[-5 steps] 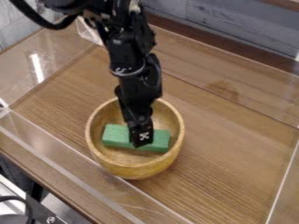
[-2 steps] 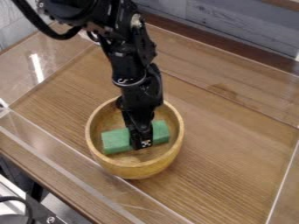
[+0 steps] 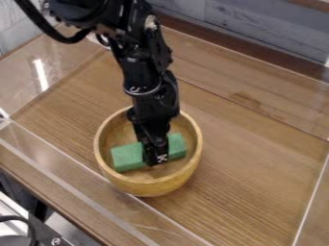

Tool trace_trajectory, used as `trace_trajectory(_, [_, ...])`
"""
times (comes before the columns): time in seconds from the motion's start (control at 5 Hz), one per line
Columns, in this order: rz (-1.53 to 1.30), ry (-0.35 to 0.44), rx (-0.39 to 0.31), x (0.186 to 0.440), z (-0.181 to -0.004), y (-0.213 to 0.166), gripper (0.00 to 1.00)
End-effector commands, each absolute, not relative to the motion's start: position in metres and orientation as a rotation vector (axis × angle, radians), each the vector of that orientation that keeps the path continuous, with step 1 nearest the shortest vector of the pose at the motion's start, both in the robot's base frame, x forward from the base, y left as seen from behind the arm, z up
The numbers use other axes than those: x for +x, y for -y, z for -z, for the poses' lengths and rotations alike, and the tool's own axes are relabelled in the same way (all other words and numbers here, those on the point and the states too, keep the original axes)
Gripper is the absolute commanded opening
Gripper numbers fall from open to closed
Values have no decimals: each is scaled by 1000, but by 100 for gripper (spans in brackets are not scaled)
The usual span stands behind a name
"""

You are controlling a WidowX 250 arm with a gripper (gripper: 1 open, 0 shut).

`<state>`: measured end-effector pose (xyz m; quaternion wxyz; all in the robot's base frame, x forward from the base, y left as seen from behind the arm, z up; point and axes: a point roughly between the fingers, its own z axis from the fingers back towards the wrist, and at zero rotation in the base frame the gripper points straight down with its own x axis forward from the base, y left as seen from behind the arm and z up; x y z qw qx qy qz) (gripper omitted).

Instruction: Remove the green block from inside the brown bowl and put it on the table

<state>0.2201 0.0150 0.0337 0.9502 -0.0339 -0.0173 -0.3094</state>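
Open surface to the right, a ring of wood round the block

The surface [image 3: 251, 159] lies bare to the right of the bowl [image 3: 106, 165] and behind it, so a hand could pass there. The bowl's raised rim encircles the green block [image 3: 129, 157], barring any low sideways way out; the opening is upward, though the black arm [image 3: 135, 58] and its fingers [image 3: 158, 146] fill much of the space above. Clear walls [image 3: 276, 46] bound the surface, and a dark cable [image 3: 15, 221] lies at the near left corner.
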Motion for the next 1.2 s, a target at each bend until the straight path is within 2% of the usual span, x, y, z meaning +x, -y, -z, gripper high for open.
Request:
trace_trajectory(0.0, [628,69,-57,228,-45,-12,0])
trace_trajectory(1.0, [576,56,-74,231,-69,-8,0])
